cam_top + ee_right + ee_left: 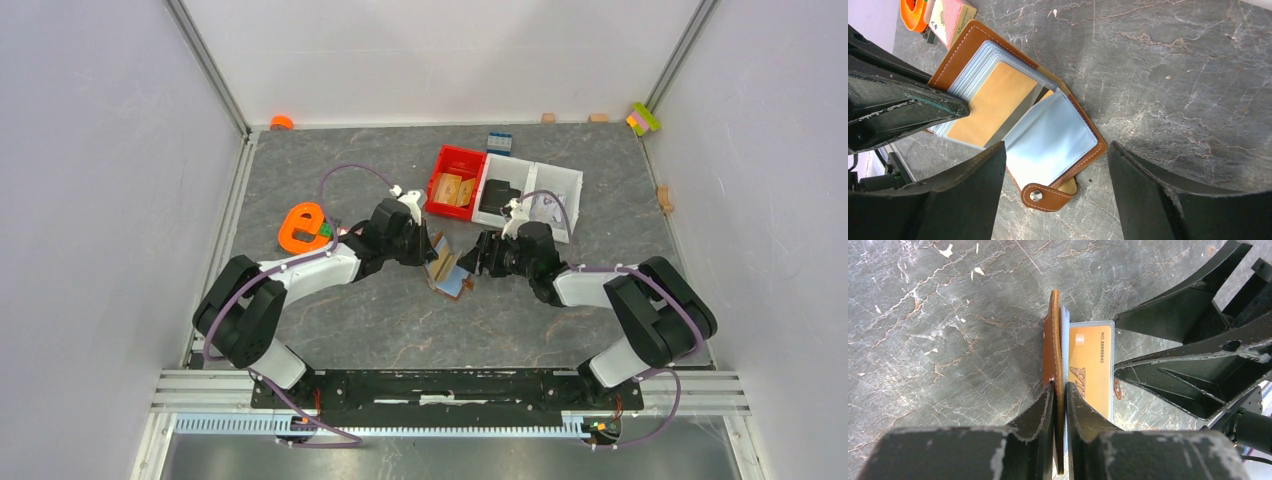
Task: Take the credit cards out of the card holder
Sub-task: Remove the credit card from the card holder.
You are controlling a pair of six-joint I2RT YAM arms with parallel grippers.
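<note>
Spotted orange letter-shaped toy [303,226] at far left of the surface [400,320], off-task. Logged left tool [1059,385] clenched on the brown cover of the card holder [1052,335], pinching that cover on edge, raised off the surface. Found card holder mid-surface between the two arms, opened like a book, strap tab [1040,195] loose at one end. Saw orange-tan card [990,97] seated in a clear sleeve, printed number showing in the left wrist view, plus pale blue sleeves [1048,140] fanned beside it. Could not tell whether a second, pale card sat in those sleeves. Logged right tool [1055,150] released, jaws spread wide, hovering over the open sleeves, gripping nothing. Noted red bin [445,158] and clear tray [555,185] with a black item [497,195] further right, behind the right arm, apart from the holder.

Judged step: holder braced open, next card not yet out. Judged next move: lower right tool onto the exposed card edge, pinch card only, not sleeve, pull along the sleeve opening with cover pinned by left tool. Flagged risk: thin slick card, easy to catch the sleeve too or drag the whole holder.
</note>
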